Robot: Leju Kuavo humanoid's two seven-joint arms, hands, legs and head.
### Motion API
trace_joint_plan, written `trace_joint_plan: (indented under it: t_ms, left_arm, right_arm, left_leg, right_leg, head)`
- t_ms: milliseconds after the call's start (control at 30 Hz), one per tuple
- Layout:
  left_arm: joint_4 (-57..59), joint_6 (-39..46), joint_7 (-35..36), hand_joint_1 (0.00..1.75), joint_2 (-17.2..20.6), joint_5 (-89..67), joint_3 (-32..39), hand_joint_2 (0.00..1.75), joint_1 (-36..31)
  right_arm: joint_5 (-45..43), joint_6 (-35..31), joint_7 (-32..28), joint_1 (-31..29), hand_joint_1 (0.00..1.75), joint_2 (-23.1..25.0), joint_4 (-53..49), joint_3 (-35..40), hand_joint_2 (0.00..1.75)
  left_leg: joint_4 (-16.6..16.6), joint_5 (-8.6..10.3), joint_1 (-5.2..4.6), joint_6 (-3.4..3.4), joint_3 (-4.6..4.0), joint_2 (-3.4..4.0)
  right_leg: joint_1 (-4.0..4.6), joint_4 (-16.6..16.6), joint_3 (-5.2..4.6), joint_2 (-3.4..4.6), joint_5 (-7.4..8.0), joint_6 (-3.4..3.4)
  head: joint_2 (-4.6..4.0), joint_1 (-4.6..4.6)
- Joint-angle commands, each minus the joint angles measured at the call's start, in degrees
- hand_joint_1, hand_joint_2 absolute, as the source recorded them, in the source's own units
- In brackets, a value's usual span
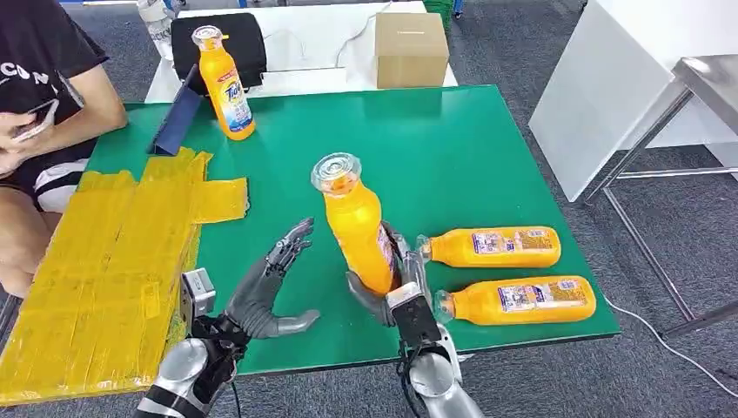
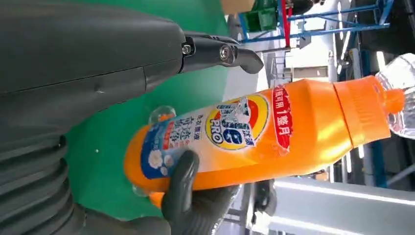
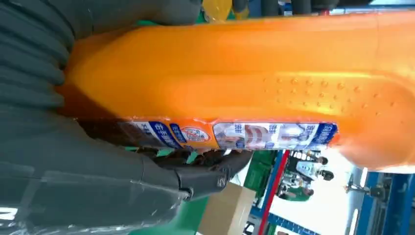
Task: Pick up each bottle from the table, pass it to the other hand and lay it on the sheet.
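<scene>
Head view: the right hand (image 1: 396,292) grips an orange bottle (image 1: 355,226) around its lower body and holds it upright above the green table (image 1: 452,148), clear cap at the top. Right wrist view confirms the grasp: the thumb and fingers (image 3: 205,171) wrap the orange body at the label edge. The left hand (image 1: 270,292) stands at 9 o'clock from the held bottle, near it and not touching, holding nothing, with the fingers spread wide and the palm turned toward the bottle. Left wrist view shows the same bottle across from the left thumb (image 2: 220,53), with a dark finger of the right hand over the label.

Two more orange bottles lie on their sides at 3 o'clock from the right hand, caps pointing toward it: the far lying bottle (image 1: 492,246) and the near lying bottle (image 1: 518,300), side by side. A fourth bottle (image 1: 224,83) stands upright at 11 o'clock, near the table's far edge. The yellow sheet (image 1: 104,252) covers the table at 9 o'clock, with no bottle on it. A person (image 1: 43,96) sits at the sheet's far corner.
</scene>
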Motion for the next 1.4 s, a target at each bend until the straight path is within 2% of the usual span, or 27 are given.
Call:
trace_joint_plan:
  t_ms: [33, 133, 200, 267, 467, 800, 867, 933, 1233, 1400]
  left_arm:
    - [6.07, 0.91, 1.73, 0.0, 0.81, 4.52, -1.07, 1.75, -3.8]
    - [6.9, 1.22, 1.93, 0.0, 0.59, 5.27, -0.9, 1.75, -4.18]
    - [8.48, 1.05, 2.27, 0.0, 0.33, 6.58, -1.06, 1.75, -5.11]
    - [9.69, 1.03, 2.16, 0.0, 0.2, 7.42, -1.59, 1.75, -5.92]
    - [11.13, 0.57, 2.11, 0.0, 0.32, 9.49, -2.23, 1.75, -6.77]
    - [11.5, 1.13, 1.88, 0.0, -0.26, 11.18, -1.61, 1.75, -6.89]
    - [10.9, 3.68, 1.97, 1.75, -1.69, 13.4, 0.54, 1.75, -6.11]
    - [10.61, 5.23, 2.71, 1.75, -2.7, 16.43, 2.21, 1.75, -5.77]
    - [10.72, 6.52, 3.18, 1.75, -2.76, 18.0, 2.58, 1.75, -5.8]
    - [10.72, 6.52, 3.18, 1.75, -2.76, 18.0, 2.58, 1.75, -5.8]
  right_arm:
    - [3.16, -0.96, -2.61, -4.87, 1.75, -0.82, 10.71, 10.37, 1.75]
    - [5.0, -1.83, -3.4, -5.15, 1.75, -0.87, 11.31, 12.9, 1.75]
    - [9.32, -5.96, -4.79, -5.79, 1.75, -0.95, 12.55, 16.71, 1.75]
    - [11.02, -7.61, -4.14, -6.94, 1.75, -1.17, 14.81, 20.08, 1.75]
    - [14.58, -11.91, -2.55, -9.24, 1.75, -1.37, 19.86, 24.07, 1.75]
    - [14.98, -13.43, -2.09, -10.16, 1.75, -0.6, 24.87, 24.05, 1.75]
    - [16.82, -16.13, -1.74, -10.39, 1.75, -0.25, 26.68, 24.18, 1.75]
    - [16.58, -16.31, -1.67, -10.48, 1.75, -0.04, 27.55, 24.1, 1.75]
    - [16.64, -16.57, -1.52, -10.73, 1.75, 0.24, 28.37, 24.07, 1.75]
    - [16.64, -16.57, -1.52, -10.73, 1.75, 0.24, 28.37, 24.07, 1.75]
  left_leg:
    - [-0.07, -0.1, 0.02, -0.06, 0.36, 0.15]
    - [-0.07, -0.07, 0.02, -0.07, 0.29, 0.03]
    - [-0.06, -0.07, 0.02, -0.06, 0.28, 0.06]
    - [-0.06, -0.06, 0.02, -0.05, 0.24, 0.02]
    - [-0.09, -0.04, 0.01, -0.04, 0.25, 0.02]
    - [-0.07, -0.07, 0.05, -0.06, 0.31, -0.11]
    - [-0.05, -0.08, 0.03, -0.05, 0.27, -0.08]
    - [-0.05, -0.08, 0.05, -0.05, 0.28, -0.1]
    - [-0.04, -0.01, 0.04, -0.03, 0.06, -0.07]
    - [-0.04, -0.07, 0.06, -0.06, 0.22, -0.13]
  right_leg:
    - [0.04, -0.08, 0.31, 0.06, -0.05, -0.1]
    - [0.04, -0.06, 0.27, -0.05, -0.06, -0.1]
    - [0.04, -0.06, 0.25, -0.01, -0.05, -0.09]
    - [0.04, -0.06, 0.23, -0.04, -0.05, -0.07]
    - [0.02, -0.08, 0.2, -0.09, -0.05, -0.07]
    - [0.06, -0.09, 0.29, -0.23, -0.12, -0.09]
    - [0.04, -0.06, 0.23, -0.21, -0.11, -0.08]
    - [0.06, -0.09, 0.26, -0.24, -0.12, -0.08]
    - [0.04, -0.06, 0.0, -0.17, -0.05, -0.05]
    - [0.07, -0.07, 0.18, -0.26, -0.12, -0.09]
  head:
    - [0.0, 0.0]
    - [0.0, 0.02]
    - [0.0, 0.0]
    - [0.0, 0.0]
    - [0.0, 0.02]
    - [0.0, 0.0]
    - [0.0, 0.0]
    - [0.0, 0.0]
    - [0.0, 0.0]
    - [0.0, -0.02]
